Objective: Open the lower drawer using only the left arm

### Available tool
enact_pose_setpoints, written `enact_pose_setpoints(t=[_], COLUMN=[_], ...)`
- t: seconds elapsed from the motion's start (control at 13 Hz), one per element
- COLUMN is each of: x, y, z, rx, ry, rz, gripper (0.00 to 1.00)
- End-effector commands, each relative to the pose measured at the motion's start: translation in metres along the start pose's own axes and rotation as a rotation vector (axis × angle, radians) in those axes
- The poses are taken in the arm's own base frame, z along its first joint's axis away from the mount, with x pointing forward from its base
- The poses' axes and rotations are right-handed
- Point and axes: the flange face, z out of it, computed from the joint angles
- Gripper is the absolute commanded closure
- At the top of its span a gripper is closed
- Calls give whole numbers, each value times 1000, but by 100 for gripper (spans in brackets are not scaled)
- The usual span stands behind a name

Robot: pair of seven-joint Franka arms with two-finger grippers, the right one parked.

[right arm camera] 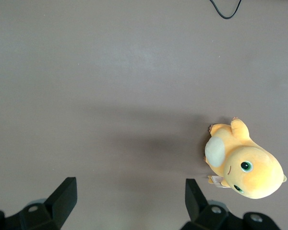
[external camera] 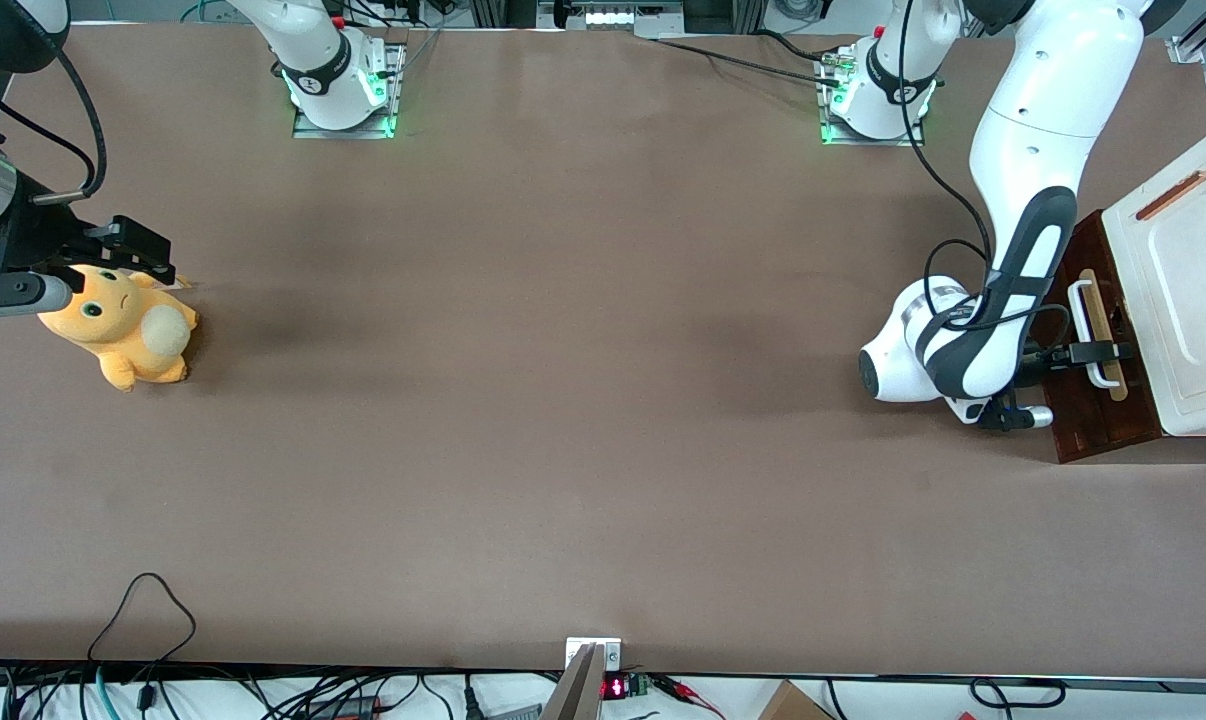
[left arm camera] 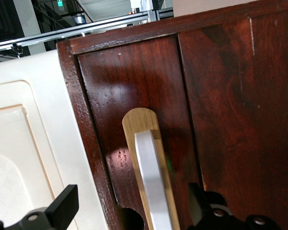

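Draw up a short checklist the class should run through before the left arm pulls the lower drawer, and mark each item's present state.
1. Gripper at the handle: ok.
2. Fingers spread with the handle between them: ok, gripper open, not yet closed on it.
3. Drawer shut: cannot tell.
4. Table in front of the drawer free of loose things: ok; only the arm is there.
5. Plush toy out of the way: ok, it lies toward the parked arm's end.
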Motion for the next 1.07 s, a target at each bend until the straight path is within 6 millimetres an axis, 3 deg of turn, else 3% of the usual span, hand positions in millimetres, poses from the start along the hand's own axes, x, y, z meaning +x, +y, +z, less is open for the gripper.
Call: enact_pose_setpoints(t=[0.0, 0.46, 1.0], x=[-2, -12, -13], y=[-5, 11, 17], z=[0, 0, 0], rx=[9, 24, 22], ry=[5, 2, -2], rz=[-48, -33, -30], gripper=[0, 0, 1])
